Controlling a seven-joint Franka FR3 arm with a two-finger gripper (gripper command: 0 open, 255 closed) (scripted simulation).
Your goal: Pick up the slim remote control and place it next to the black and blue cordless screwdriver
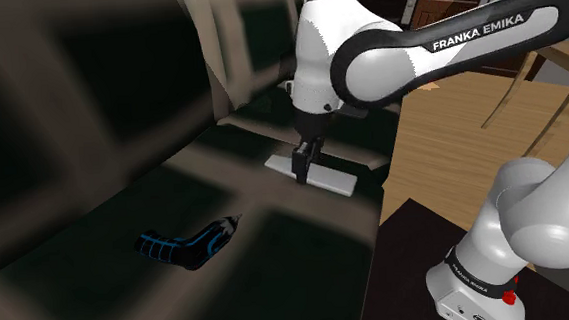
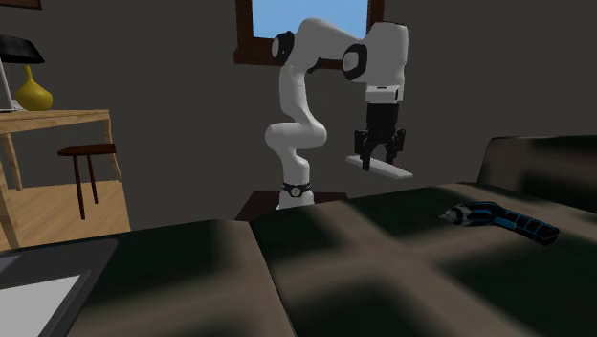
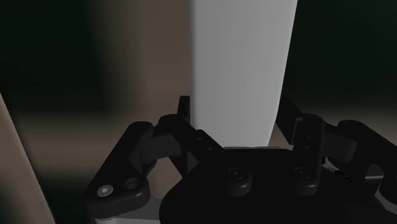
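Gripper (image 1: pixel 303 171) clamped on the remote (image 1: pixel 332 180), fingers pinching its two long edges near the middle. Remote is a plain pale grey slab, no buttons visible. In the wrist view the gripper (image 3: pixel 236 130) has one finger (image 3: pixel 184 118) on each side of the remote (image 3: pixel 242 63), both pressed against it. In the second exterior view the gripper (image 2: pixel 380 156) points straight down and the remote (image 2: pixel 390 170) hangs clear above the couch (image 2: pixel 383 258), seen against the wall. The black and blue screwdriver (image 1: pixel 189 241) lies on the dark checked couch (image 1: pixel 89 294) seat, well apart from the remote, toward the shoulder view's lower left. In the second exterior view the screwdriver (image 2: pixel 499 218) is to the right of and below the remote. Dark stand (image 1: pixel 418 267) beside the couch, on wooden floor (image 1: pixel 427 151). Window (image 2: pixel 306 19) behind the arm; desk (image 2: pixel 57 118) with yellow lamp (image 2: pixel 33 91) and stool (image 2: pixel 86 153) at the second exterior view's left.
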